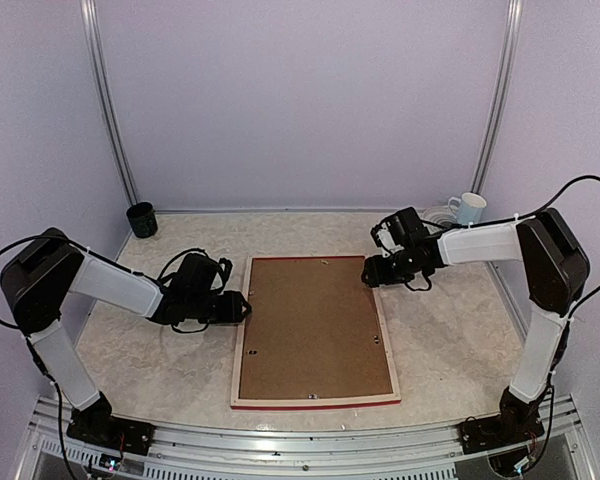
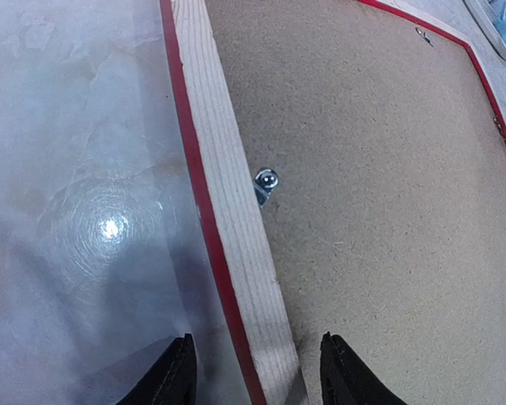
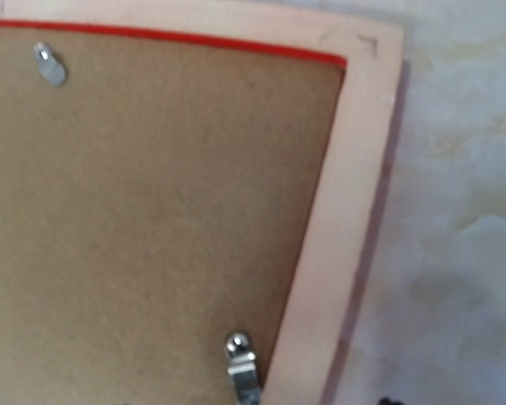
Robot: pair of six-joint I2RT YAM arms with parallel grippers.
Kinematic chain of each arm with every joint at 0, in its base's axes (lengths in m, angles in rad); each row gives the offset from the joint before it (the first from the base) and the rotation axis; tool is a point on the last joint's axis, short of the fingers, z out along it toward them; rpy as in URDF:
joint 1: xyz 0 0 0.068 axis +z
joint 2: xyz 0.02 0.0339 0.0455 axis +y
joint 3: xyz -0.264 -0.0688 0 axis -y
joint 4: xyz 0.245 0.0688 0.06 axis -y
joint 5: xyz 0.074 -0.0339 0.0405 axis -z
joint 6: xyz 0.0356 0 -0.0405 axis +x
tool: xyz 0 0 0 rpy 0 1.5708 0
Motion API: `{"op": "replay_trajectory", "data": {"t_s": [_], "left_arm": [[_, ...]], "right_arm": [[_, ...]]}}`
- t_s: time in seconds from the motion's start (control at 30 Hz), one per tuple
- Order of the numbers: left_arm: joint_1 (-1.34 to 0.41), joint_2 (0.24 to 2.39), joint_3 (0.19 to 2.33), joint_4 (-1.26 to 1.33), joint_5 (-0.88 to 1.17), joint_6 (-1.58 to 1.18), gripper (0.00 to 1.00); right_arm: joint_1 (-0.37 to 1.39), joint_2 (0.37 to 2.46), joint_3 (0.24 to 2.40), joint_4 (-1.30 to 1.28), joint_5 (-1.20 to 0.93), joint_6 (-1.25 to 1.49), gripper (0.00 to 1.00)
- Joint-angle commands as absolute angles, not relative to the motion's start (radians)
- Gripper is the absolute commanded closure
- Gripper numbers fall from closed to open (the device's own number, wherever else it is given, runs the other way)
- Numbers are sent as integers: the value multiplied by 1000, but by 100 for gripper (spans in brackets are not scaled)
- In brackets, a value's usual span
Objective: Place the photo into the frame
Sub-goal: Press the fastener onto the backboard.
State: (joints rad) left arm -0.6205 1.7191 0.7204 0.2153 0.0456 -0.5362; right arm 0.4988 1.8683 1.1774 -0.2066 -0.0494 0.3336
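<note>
Brown backing board (image 1: 315,325) inside frame (image 1: 315,400)

Lilac walls (image 1: 300,100), pale marbled table (image 1: 450,340)

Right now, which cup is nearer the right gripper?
The pale mug at the far right, just beyond the right gripper; the dark cup stands far left.

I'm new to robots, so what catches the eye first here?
A picture frame lies face down mid-table, its pale wood back and brown backing board facing up. The left gripper sits at the frame's left rail, the right gripper at its far right corner. A dark cup and a white mug stand at the back corners.
</note>
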Motion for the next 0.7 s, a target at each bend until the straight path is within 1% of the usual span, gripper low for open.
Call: {"op": "replay_trajectory", "data": {"t_s": [0.0,0.33,0.5,0.67], "left_arm": [[-624,1716,694,228,35,-537,52],[-612,1753,670,291,79,-558,63],[-608,1749,670,288,77,-558,65],[-603,1749,667,288,82,-560,65]], "right_arm": [[489,1863,1132,-166,-55,332,38],[489,1867,1111,-133,-39,330,42],[489,1876,1109,-112,-32,336,44],[489,1900,1119,-97,-8,349,49]]}}
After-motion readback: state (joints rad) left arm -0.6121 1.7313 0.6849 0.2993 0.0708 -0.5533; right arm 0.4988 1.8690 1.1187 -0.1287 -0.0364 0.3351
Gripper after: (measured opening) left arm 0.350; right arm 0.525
